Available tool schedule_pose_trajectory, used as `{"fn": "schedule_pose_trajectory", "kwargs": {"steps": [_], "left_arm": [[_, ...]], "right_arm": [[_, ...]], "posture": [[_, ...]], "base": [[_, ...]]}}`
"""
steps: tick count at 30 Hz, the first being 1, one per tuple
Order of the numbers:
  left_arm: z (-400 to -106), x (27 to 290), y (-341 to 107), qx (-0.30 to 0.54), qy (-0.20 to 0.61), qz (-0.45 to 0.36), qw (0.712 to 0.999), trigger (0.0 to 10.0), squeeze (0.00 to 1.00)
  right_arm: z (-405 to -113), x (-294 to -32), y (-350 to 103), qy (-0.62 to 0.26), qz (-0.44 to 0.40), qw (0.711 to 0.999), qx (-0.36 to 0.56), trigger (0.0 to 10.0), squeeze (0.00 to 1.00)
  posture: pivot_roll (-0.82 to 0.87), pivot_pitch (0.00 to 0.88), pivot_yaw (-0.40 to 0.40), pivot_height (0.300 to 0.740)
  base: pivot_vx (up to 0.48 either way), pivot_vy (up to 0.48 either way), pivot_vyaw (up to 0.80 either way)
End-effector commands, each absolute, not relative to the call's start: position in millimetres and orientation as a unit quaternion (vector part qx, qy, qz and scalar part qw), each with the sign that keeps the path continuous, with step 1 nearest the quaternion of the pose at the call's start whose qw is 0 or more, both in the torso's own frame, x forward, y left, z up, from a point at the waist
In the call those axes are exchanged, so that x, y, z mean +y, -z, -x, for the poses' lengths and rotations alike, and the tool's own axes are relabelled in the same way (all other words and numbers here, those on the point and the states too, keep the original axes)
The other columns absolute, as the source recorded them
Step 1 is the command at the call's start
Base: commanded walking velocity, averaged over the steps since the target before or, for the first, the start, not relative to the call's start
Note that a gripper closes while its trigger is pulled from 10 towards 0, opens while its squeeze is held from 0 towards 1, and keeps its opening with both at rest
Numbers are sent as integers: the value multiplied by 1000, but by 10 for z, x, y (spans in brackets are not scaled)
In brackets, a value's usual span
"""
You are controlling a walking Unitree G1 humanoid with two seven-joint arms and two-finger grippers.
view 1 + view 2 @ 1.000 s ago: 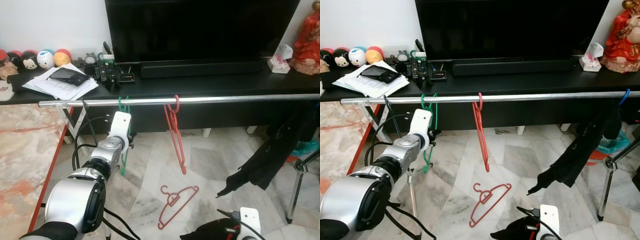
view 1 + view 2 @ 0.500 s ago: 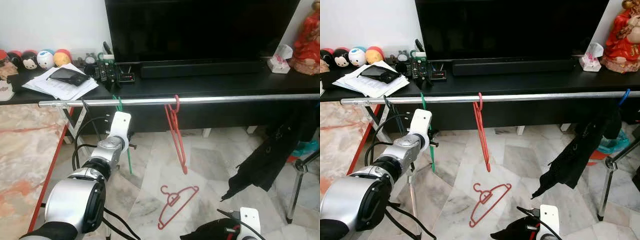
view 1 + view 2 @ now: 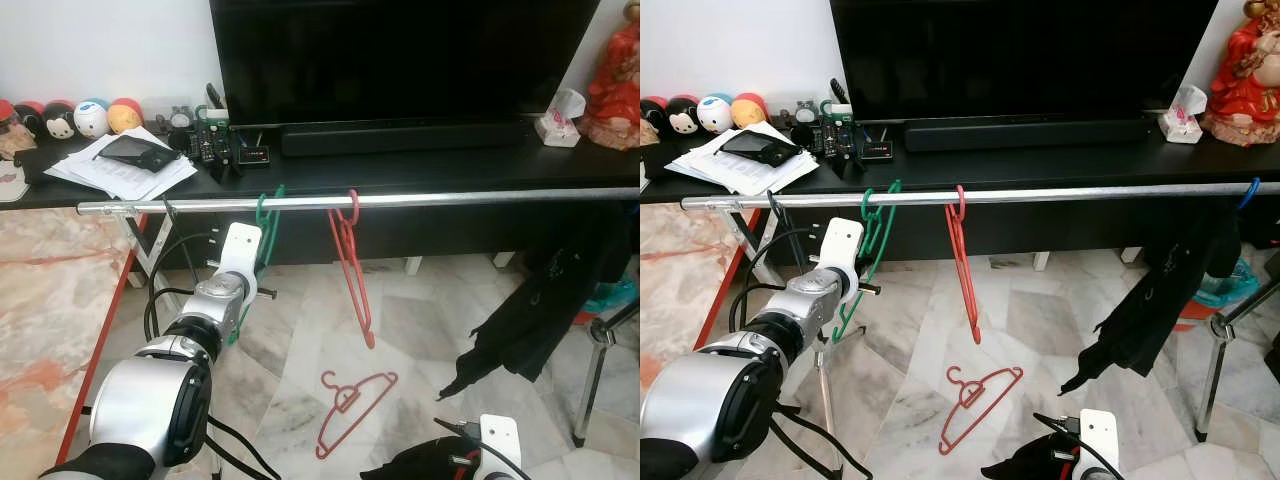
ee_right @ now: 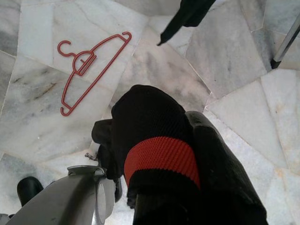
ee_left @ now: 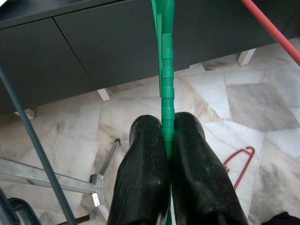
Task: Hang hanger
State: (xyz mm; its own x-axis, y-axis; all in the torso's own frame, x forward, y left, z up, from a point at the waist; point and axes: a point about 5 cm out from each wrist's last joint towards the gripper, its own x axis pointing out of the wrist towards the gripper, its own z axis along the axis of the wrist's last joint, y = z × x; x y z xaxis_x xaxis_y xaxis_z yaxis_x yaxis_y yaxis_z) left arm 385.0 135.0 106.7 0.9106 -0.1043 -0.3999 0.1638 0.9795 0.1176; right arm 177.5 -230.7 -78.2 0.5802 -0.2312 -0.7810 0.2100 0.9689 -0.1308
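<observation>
Left pincer point(image 5: 168, 140) clamped on green hanger point(image 5: 167, 75), above marble floor point(image 5: 262, 108), dark cabinet point(image 5: 108, 47) behind.

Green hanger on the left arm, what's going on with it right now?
The left gripper has its jaws shut on the green hanger, whose hook sits at the metal rail, beside a red hanger already hung there. Whether the hook bears on the rail is hard to tell. Another red hanger lies on the marble floor. The right gripper, low down, holds a black and red cloth.
</observation>
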Motion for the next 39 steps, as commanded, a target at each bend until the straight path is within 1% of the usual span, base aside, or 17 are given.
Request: {"fn": "schedule_pose_trajectory", "kwargs": {"steps": [1, 6, 12, 13, 14, 15, 16, 21, 25, 29, 31, 32, 34, 35, 36, 37, 39], "left_arm": [[-3886, 1355, -1142, 185, 69, -88, 976, 0, 0], [-3907, 1389, -1201, 157, 66, -81, 982, 0, 0], [-3922, 1458, -1287, 105, 60, -66, 990, 0, 0], [-3919, 1475, -1288, 100, 58, -65, 991, 235, 0], [-3916, 1485, -1287, 97, 57, -65, 991, 235, 0], [-3898, 1522, -1268, 91, 57, -64, 992, 5255, 0], [-3883, 1543, -1245, 90, 58, -65, 992, 10000, 0], [-3802, 1654, -1130, 87, 54, -62, 993, 10000, 0], [-3641, 1811, -931, 86, 49, -72, 993, 10000, 0], [-3529, 1889, -806, 88, 50, -88, 991, 10000, 0], [-3411, 1914, -649, 108, 66, -117, 985, 10000, 0], [-3300, 1934, -502, 130, 73, -78, 986, 10000, 0], [-3280, 1937, -476, 133, 73, -64, 986, 10000, 0], [-3213, 2030, -410, 146, 57, -90, 984, 10000, 0], [-3213, 2030, -410, 146, 57, -90, 984, 10000, 0], [-3126, 2105, -322, 164, 55, -108, 979, 10000, 0], [-3090, 2129, -281, 175, 52, -100, 978, 10000, 0]], "right_arm": [[-1809, -2323, 760, 127, 11, 892, 434, 10000, 0], [-1810, -2325, 759, 126, 12, 892, 434, 10000, 0], [-1812, -2331, 757, 125, 14, 892, 434, 10000, 0], [-1812, -2331, 757, 124, 14, 892, 434, 10000, 0], [-1812, -2332, 757, 124, 14, 892, 434, 10000, 0], [-1811, -2333, 757, 124, 14, 892, 434, 10000, 0], [-1811, -2334, 757, 124, 15, 892, 434, 10000, 0], [-1808, -2337, 757, 124, 15, 892, 434, 10000, 0], [-1804, -2344, 757, 121, 17, 892, 435, 10000, 0], [-1797, -2350, 759, 121, 18, 892, 435, 10000, 0], [-1793, -2353, 760, 120, 19, 892, 436, 10000, 0], [-1790, -2355, 761, 120, 20, 891, 437, 10000, 0], [-1789, -2355, 762, 120, 20, 891, 437, 10000, 0], [-1786, -2356, 764, 120, 21, 891, 438, 10000, 0], [-1786, -2356, 764, 120, 21, 891, 438, 10000, 0], [-1777, -2359, 767, 121, 20, 890, 439, 10000, 0], [-1774, -2362, 768, 122, 19, 890, 439, 10000, 0]], "posture": [[-185, 0, 3, 740], [-181, 0, -2, 740], [-170, 0, -13, 740], [-169, 0, -15, 740], [-169, 0, -16, 740], [-169, 0, -16, 740], [-168, 0, -18, 740], [-164, 0, -19, 740], [-152, 0, -29, 740], [-149, 0, -29, 740], [-146, 0, -30, 740], [-144, 0, -31, 740], [-144, 0, -31, 740], [-151, 0, -29, 740], [-151, 0, -29, 740], [-144, 0, -34, 740], [-144, 0, -34, 740]], "base": [[0, 0, 0], [0, 0, 0], [0, 0, 0], [0, 0, 0], [0, 0, 0], [0, 0, 0], [0, 0, 0], [0, 0, 0], [0, 0, 0], [0, 0, 0], [0, 0, 0], [0, 0, 0], [0, 0, 0], [0, 0, 0], [0, 0, 0], [0, 0, 0], [0, 0, 0]]}}
